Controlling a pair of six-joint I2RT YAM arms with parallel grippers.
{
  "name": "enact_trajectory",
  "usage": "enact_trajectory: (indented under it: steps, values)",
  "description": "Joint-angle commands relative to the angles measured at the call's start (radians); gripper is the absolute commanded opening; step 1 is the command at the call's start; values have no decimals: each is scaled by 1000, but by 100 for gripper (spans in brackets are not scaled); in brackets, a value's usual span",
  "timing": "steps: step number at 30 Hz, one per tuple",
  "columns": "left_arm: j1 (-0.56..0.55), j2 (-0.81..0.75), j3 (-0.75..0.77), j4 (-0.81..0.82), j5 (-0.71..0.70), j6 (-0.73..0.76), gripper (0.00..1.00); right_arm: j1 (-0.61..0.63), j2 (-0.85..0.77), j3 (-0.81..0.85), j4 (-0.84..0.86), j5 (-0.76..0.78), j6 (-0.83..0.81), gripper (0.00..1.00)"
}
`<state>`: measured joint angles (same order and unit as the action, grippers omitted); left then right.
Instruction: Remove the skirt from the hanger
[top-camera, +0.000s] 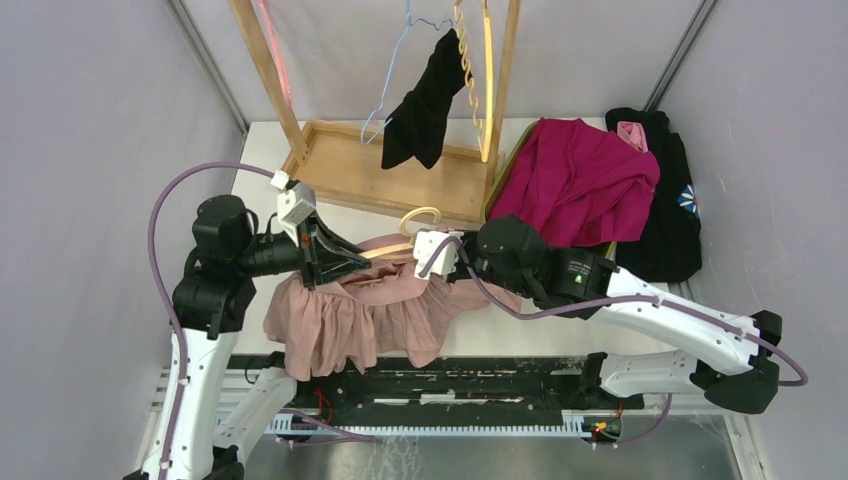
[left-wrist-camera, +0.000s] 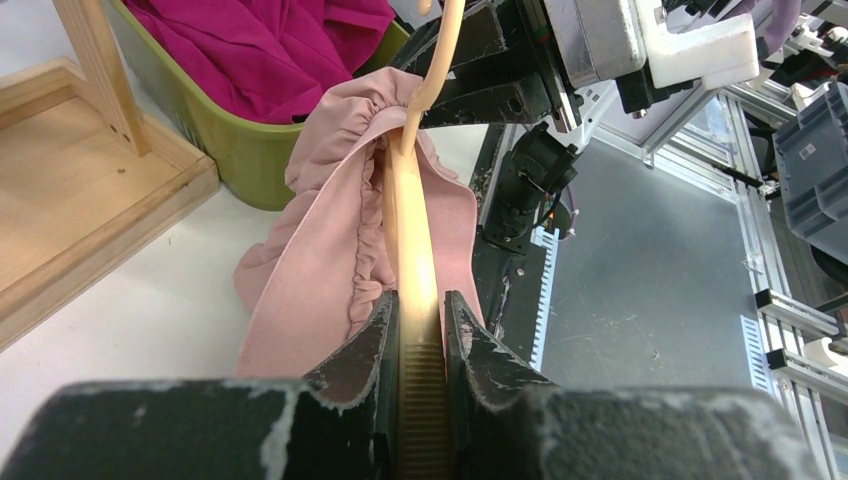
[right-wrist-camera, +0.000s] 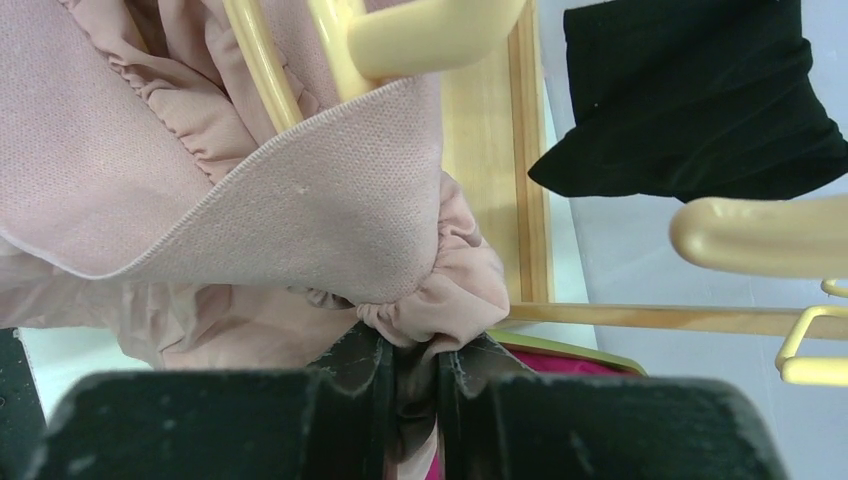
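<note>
**A:** ok so the pink skirt is on the cream hanger, held up between the two arms, with the hem flopped over the near edge of the counter.

**B:** yep. The left gripper is clamped tight on one hanger arm, and the right gripper is pinched down on a bit of the gathered waistband.

**A:** that pinch looks tiny tbh. Pull hard and I'd guess the fabric just pops out.

**B:** or the elastic catches on the hanger's end and twists the hanger round in the left's narrow hold. I'd pull along the arm, not across it.
</note>
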<state>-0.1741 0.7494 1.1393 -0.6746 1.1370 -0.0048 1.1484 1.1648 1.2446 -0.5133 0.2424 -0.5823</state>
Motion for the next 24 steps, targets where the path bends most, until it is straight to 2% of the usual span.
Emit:
enact_trajectory:
  steps: [1,7,8,11,12,14,16,19,24]
  values:
    - [-22,-29,3,154,148,-21,3,-12,-12,19,164,-9,127,1]
    - [-23,-17,-61,154,70,-7,5,-16,-40,10,225,19,145,1]
    - [-22,-14,-78,158,38,-8,8,-15,-47,3,246,22,147,1]
    - [-22,1,-101,160,-55,-4,26,-15,-41,14,256,37,157,1]
    - [-22,7,-96,163,-51,-9,38,-16,-35,19,250,35,156,1]
    - [-23,7,-77,195,17,-16,46,-16,-20,29,244,37,159,1]
    - [-22,-28,-80,309,84,-77,54,-15,-9,34,240,45,161,1]
    - [-22,-98,-98,435,96,-122,62,-16,-7,31,251,50,164,1]
    - [-22,-77,-116,436,90,-100,64,-18,-7,49,238,34,161,1]
